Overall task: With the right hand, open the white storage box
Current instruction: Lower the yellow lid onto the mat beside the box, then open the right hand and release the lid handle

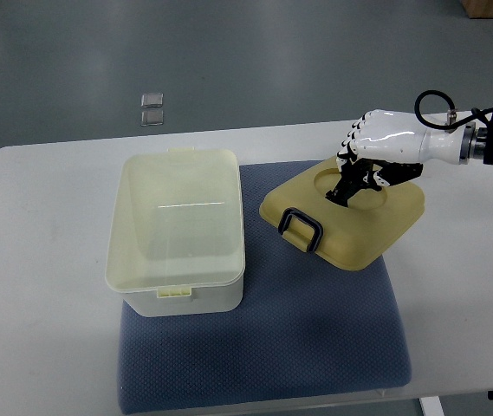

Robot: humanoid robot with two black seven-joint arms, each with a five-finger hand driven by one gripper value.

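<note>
The white storage box stands open on the left part of a blue mat, and its inside looks empty. Its cream lid is off the box, held above the mat to the right, with a black latch at its near-left edge. My right hand comes in from the right and sits on top of the lid. Its fingers are curled into the lid's round handle recess and hold it. The left hand does not show.
The mat lies on a white table whose far edge runs across the upper part of the picture. Two small clear pieces lie on the grey floor beyond the table. A cable loops over my right wrist.
</note>
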